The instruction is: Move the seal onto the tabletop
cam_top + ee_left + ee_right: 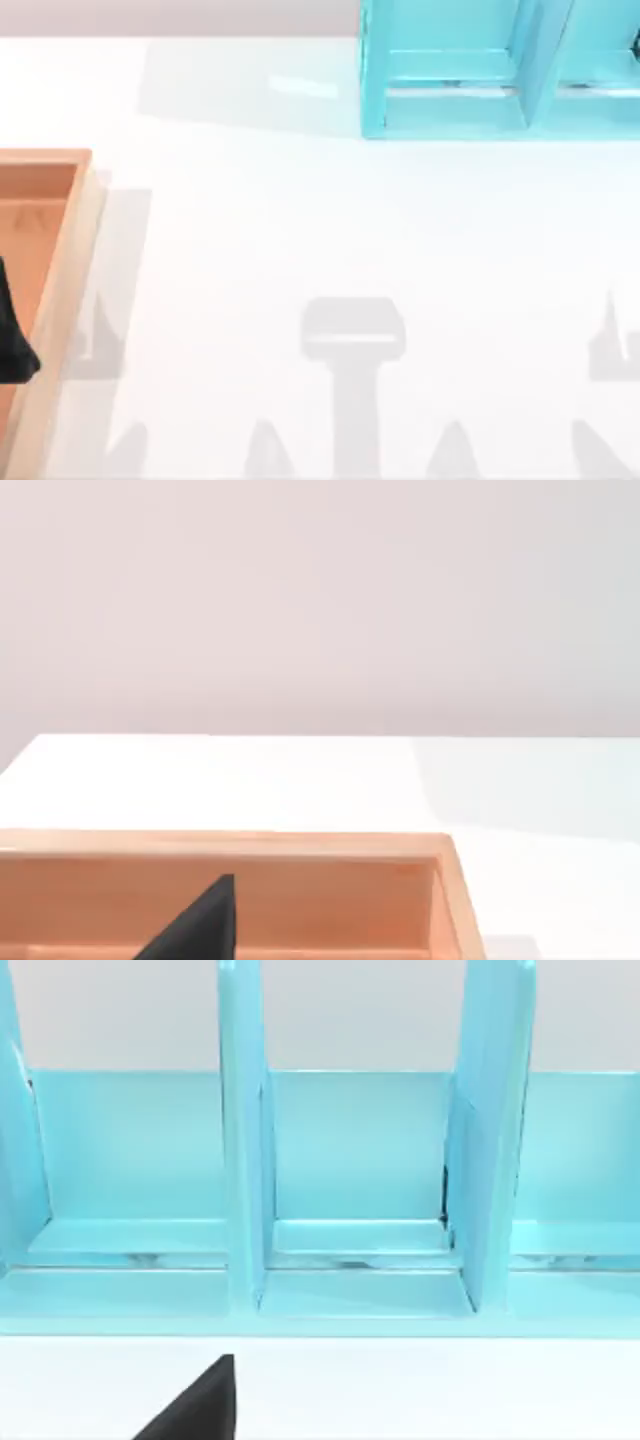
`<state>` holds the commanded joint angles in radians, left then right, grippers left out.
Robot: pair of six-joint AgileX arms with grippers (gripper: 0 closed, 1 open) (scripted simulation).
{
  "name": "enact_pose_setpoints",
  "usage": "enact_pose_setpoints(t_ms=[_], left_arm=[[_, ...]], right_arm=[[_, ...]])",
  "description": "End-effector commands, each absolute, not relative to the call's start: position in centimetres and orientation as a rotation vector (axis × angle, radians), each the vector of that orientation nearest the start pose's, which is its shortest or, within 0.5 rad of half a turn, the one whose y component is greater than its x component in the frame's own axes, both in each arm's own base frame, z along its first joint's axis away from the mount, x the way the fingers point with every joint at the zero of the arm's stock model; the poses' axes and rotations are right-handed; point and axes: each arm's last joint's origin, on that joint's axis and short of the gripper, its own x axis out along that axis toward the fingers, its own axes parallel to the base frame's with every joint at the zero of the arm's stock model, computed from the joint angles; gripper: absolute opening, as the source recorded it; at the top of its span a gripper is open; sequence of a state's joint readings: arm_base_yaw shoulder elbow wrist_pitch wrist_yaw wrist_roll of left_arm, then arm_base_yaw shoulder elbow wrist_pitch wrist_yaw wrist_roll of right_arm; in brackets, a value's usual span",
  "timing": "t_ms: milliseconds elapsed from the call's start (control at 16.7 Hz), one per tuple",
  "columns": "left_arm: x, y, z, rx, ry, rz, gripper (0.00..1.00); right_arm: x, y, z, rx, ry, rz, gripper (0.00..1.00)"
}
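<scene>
Only a dark part of the left gripper (12, 335) is seen, cut off at the left edge, over the wooden tray (62, 260); its opening cannot be told. The seal cannot be made out. A turquoise shelf (470, 75) is cut off at upper right on the tabletop (300, 220).

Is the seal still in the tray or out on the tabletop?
Cannot tell. The left pincer is over the wooden tray, and the visible tabletop carries only a turquoise shelf unit.
</scene>
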<state>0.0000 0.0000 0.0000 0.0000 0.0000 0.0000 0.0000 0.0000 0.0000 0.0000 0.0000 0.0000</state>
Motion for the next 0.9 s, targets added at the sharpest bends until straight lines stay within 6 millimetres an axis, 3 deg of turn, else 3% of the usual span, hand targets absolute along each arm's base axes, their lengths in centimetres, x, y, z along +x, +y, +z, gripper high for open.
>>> enact_pose_setpoints(t_ms=[240, 540, 900], left_arm=[[10.6, 0.0, 16.5, 0.009, 0.033, 0.008, 1.00], [11.5, 0.7, 20.0, 0.062, 0.292, 0.058, 1.00], [16.5, 3.0, 24.6, 0.105, 0.823, 0.093, 1.00]], right_arm=[[10.6, -0.1, 16.0, 0.000, 0.000, 0.000, 1.00], [10.6, -0.1, 16.0, 0.000, 0.000, 0.000, 1.00], [10.6, -0.1, 16.0, 0.000, 0.000, 0.000, 1.00]])
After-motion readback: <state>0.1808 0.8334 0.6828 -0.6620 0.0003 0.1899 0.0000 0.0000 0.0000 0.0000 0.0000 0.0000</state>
